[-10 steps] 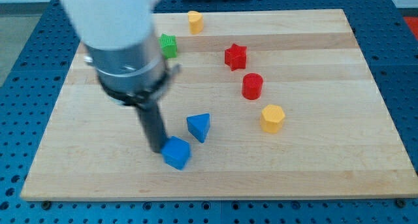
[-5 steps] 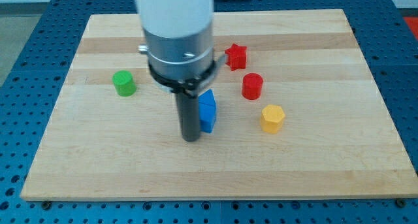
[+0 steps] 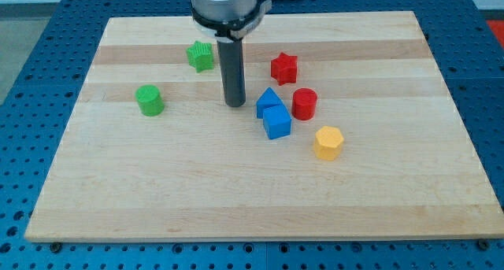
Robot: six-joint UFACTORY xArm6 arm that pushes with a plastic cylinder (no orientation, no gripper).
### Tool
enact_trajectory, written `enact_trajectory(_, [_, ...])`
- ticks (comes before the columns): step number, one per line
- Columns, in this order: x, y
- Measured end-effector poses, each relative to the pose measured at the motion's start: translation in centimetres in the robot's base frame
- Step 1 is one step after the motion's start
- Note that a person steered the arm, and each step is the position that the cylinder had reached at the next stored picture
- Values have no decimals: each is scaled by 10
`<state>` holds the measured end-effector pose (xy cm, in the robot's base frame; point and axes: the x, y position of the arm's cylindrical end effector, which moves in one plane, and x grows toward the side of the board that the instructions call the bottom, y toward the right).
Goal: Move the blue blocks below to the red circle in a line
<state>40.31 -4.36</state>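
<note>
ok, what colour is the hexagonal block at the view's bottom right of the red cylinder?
Yellow: the hexagonal block, clear in the camera view.

The red circle (image 3: 304, 103) stands right of the board's (image 3: 118, 191) middle. Just off its left side is a blue triangle (image 3: 268, 100), with a blue cube (image 3: 276, 123) pressed against that triangle's lower edge. My tip (image 3: 235, 105) rests further left of the circle, just clear of the triangle. A red star (image 3: 283, 68) sits above the circle, a yellow hexagon (image 3: 328, 142) below-right, and a green star (image 3: 201, 56) and a green cylinder (image 3: 149, 100) far left.
</note>
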Motion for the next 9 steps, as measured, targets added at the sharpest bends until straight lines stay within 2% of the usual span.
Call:
enact_trajectory(1, [-5, 23])
enact_trajectory(2, [22, 56])
enact_trajectory(3, [70, 61])
enact_trajectory(4, [67, 62])
enact_trajectory(5, [16, 41])
enact_trajectory(6, [13, 68])
enact_trajectory(7, [45, 78])
enact_trajectory(8, [21, 50])
enact_trajectory(9, [49, -10])
